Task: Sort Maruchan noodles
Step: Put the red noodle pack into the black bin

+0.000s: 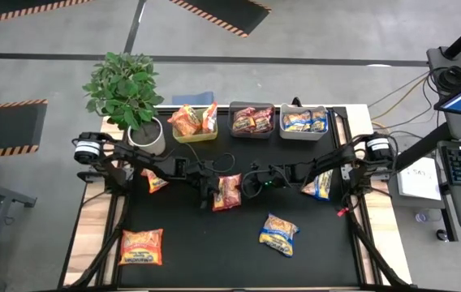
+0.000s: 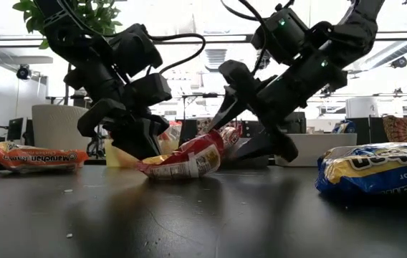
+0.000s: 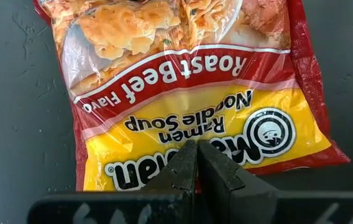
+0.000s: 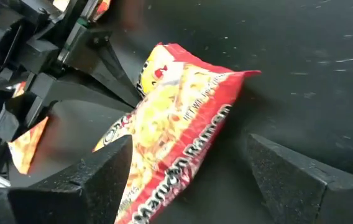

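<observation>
At the middle of the black table (image 1: 198, 259) lies a red Maruchan packet (image 1: 228, 191), one end propped off the surface between the two arms. The left gripper (image 3: 196, 163) has its fingers pressed together on the packet's yellow end, pressing down on top of the wrapper; the right gripper (image 4: 186, 171) stands with its jaws spread wide, one on each side of the packet's other end, touching nothing that can be made out. Such a packet should be light and crinkly — slick film over a brittle noodle block — so a pinch on the crimped seam or across a short edge looks safest, and a hard squeeze on the middle could crack the contents. In the left wrist view the label reads "Roast Beef Flavor", "Ramen Noodle Soup" and "Maruchan" beside the round face logo. Elsewhere an orange packet (image 1: 141, 246) lies near-left, a blue-and-yellow packet (image 1: 279, 234) near-right, with "Flavor" legible on it in the low view. Along the far edge stand the green bin (image 1: 192, 134), dark bin (image 1: 252, 134) and grey bin (image 1: 303, 134), each already holding packets.
</observation>
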`<action>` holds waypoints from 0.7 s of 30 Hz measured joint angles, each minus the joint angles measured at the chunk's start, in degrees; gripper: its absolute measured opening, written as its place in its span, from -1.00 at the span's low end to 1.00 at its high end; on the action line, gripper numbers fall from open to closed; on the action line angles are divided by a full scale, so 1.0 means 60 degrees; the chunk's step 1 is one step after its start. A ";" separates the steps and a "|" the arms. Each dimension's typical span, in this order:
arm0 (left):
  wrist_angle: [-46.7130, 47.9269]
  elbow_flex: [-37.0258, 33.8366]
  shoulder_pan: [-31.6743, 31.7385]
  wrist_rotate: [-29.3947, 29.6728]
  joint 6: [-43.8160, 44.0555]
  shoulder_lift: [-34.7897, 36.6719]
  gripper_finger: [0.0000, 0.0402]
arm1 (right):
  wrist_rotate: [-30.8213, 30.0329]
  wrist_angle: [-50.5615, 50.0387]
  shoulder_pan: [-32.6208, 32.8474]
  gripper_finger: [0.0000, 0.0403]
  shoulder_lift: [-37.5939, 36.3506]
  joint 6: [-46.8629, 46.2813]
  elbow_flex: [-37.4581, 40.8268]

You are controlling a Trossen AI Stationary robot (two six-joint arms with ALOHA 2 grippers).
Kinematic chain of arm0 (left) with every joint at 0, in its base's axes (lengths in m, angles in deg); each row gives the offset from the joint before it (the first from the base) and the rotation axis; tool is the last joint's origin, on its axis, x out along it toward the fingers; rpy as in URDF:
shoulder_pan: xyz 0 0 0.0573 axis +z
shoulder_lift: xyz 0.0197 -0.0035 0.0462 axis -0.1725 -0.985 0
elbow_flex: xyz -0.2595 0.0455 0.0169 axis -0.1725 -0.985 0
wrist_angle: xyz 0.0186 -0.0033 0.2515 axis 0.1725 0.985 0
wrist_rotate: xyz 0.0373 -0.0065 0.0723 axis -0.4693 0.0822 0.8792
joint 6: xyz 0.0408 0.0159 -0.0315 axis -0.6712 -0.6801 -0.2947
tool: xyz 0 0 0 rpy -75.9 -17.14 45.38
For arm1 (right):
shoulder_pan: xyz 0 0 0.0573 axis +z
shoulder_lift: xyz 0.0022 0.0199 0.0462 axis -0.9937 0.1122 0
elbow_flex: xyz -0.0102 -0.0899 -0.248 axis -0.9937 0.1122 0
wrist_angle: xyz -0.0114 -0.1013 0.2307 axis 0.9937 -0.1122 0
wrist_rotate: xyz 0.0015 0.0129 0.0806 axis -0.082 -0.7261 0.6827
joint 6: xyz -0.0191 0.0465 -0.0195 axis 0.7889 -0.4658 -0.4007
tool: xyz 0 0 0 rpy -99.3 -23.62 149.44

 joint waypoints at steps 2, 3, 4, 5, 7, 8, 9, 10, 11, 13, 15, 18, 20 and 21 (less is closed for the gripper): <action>-0.0010 -0.0001 0.0000 0.0004 -0.0004 -0.0004 -1.00 | 0.0006 0.0359 -0.0024 0.49 0.0281 -0.0004 -0.0072; -0.0010 -0.0005 0.0000 0.0007 -0.0007 -0.0004 -1.00 | 0.0023 0.0465 -0.0051 0.49 0.0383 -0.0006 -0.0121; -0.0014 -0.0005 0.0000 0.0011 -0.0010 -0.0004 -1.00 | 0.0031 0.0478 -0.0070 0.49 0.0459 -0.0006 -0.0173; -0.0014 -0.0005 0.0000 0.0011 -0.0011 -0.0004 -1.00 | 0.0012 0.0500 -0.0084 0.49 0.0548 0.0005 -0.0237; -0.0027 -0.0008 0.0000 0.0018 -0.0016 -0.0007 -1.00 | 0.0022 0.0516 -0.0130 0.49 0.0694 0.0091 -0.0358; -0.0051 -0.0012 0.0000 0.0030 -0.0019 -0.0009 -1.00 | 0.0019 0.0504 -0.0134 0.48 0.0779 0.0105 -0.0425; -0.0085 -0.0012 0.0000 0.0048 -0.0022 -0.0011 -1.00 | 0.0019 0.0556 -0.0135 0.48 0.0888 0.0132 -0.0521; -0.0119 -0.0012 0.0004 0.0062 -0.0022 -0.0015 -1.00 | 0.0020 0.0569 -0.0135 0.47 0.0998 0.0192 -0.0615; -0.0157 -0.0019 0.0004 0.0069 -0.0022 -0.0018 -1.00 | 0.0076 0.0568 -0.0131 0.46 0.1087 0.0268 -0.0714; -0.0200 -0.0020 0.0004 0.0074 -0.0026 -0.0022 -1.00 | 0.0161 0.0595 -0.0131 0.45 0.1334 0.0467 -0.0958; -0.0229 -0.0023 0.0004 0.0076 -0.0026 -0.0025 -1.00 | 0.0167 0.0556 -0.0131 0.43 0.1515 0.0784 -0.1152; -0.0241 -0.0023 0.0004 0.0076 -0.0026 -0.0025 -1.00 | 0.0174 0.0580 -0.0131 0.38 0.1721 0.1094 -0.1452; -0.0251 -0.0023 0.0004 0.0075 -0.0026 -0.0025 -1.00 | 0.0172 0.0554 -0.0131 0.32 0.1721 0.1224 -0.1534; -0.0254 -0.0023 0.0004 0.0073 -0.0026 -0.0025 -1.00 | 0.0168 0.0567 -0.0131 0.29 0.1721 0.1275 -0.1548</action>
